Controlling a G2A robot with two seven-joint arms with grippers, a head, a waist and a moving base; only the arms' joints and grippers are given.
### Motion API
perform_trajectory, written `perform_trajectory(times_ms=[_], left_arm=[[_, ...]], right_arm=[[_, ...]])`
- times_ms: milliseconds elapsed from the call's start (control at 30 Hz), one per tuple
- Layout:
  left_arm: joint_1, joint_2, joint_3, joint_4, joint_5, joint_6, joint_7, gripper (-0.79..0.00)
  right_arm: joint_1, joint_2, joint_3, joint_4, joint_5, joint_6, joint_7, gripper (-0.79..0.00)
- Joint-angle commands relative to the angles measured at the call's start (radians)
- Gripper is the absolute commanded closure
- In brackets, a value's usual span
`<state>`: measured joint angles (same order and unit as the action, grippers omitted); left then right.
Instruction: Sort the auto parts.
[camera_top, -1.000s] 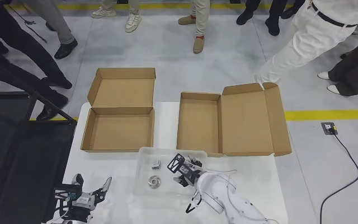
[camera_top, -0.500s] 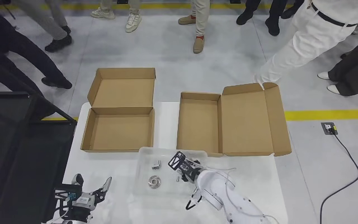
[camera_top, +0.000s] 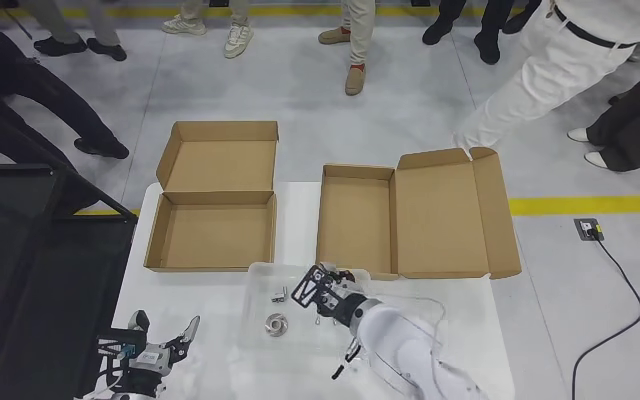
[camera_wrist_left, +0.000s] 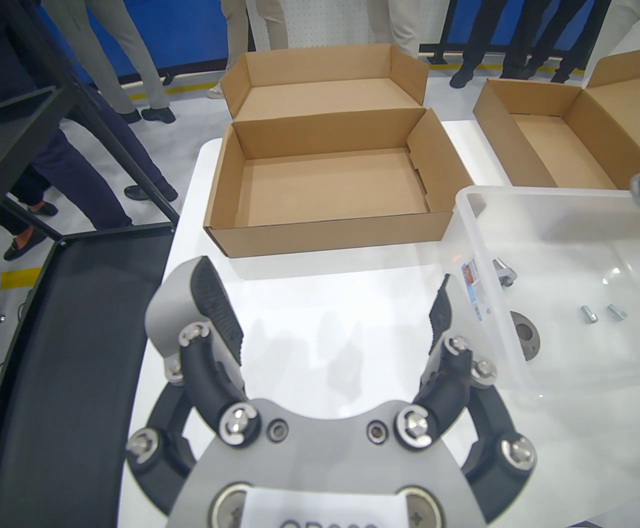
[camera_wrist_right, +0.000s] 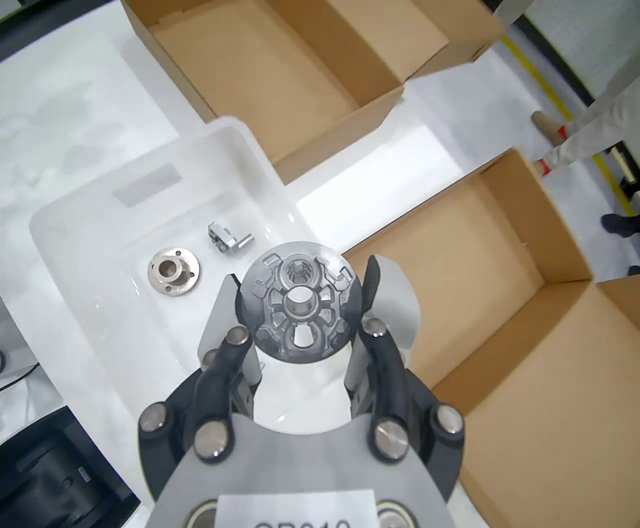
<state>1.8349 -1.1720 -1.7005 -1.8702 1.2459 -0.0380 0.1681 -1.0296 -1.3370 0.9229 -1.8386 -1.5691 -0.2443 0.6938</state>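
Grey cast disc (camera_wrist_right: 320, 325): ribbed, pocketed face with a round centre bore; it hangs above the clear bin (camera_wrist_right: 100, 235), toward the bin's far rim.
Right tool (camera_wrist_right: 305, 300): pinched on the disc, one pad on each side of the rim, with the disc's face turned up to the wrist camera.
Handling: solid metal by the look of it, so likely stiff, fairly heavy for its bulk and not fragile. The bare rim looks smooth and could slip or swing between two pads.
Where to hold: across the full width on opposite rim points, as it is held now, seems soundest. The bore and pockets look too narrow for these pads.
Left tool (camera_wrist_left: 325, 295): spread wide with nothing between its pads, above the desk (camera_top: 297, 220) just beside the bin's left wall.
Other parts in the bin: a flanged hub (camera_wrist_right: 174, 271) lies flat, a small bracket (camera_wrist_right: 229, 241) just beyond it, and two small bolts (camera_wrist_left: 590, 314) nearer the bin's middle.
Left box (camera_top: 210, 235): open, past the bin's far-left corner.
Right box (camera_top: 355, 225): open, past the bin's far-right side, lid folded outward; the nearer drop for the disc, I judge.
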Motion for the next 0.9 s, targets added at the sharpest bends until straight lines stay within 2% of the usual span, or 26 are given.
perform_trajectory(times_ms=[0, 167, 333, 433, 500, 567, 867], left_arm=[[0.000, 0.000, 0.000, 0.000, 0.000, 0.000, 0.000, -0.785], [0.000, 0.000, 0.000, 0.000, 0.000, 0.000, 0.000, -0.785], [0.000, 0.000, 0.000, 0.000, 0.000, 0.000, 0.000, -0.785], [0.000, 0.000, 0.000, 0.000, 0.000, 0.000, 0.000, -0.785], [0.000, 0.000, 0.000, 0.000, 0.000, 0.000, 0.000, -0.785], [0.000, 0.000, 0.000, 0.000, 0.000, 0.000, 0.000, -0.785], [0.000, 0.000, 0.000, 0.000, 0.000, 0.000, 0.000, -0.785]], right_arm=[[0.001, 0.003, 0.018, -0.051, -0.025, -0.010, -0.001, 0.000], [0.055, 0.000, 0.051, -0.065, -0.043, -0.020, -0.019, 0.000], [0.166, -0.015, 0.080, 0.091, 0.025, -0.012, -0.083, 0.000], [0.220, -0.026, 0.091, 0.198, 0.085, 0.013, -0.167, 0.000], [0.248, -0.031, 0.090, 0.250, 0.076, 0.034, -0.197, 0.000], [0.263, -0.035, 0.080, 0.280, 0.088, 0.014, -0.227, 0.000], [0.263, -0.035, 0.080, 0.280, 0.088, 0.014, -0.227, 0.000]])
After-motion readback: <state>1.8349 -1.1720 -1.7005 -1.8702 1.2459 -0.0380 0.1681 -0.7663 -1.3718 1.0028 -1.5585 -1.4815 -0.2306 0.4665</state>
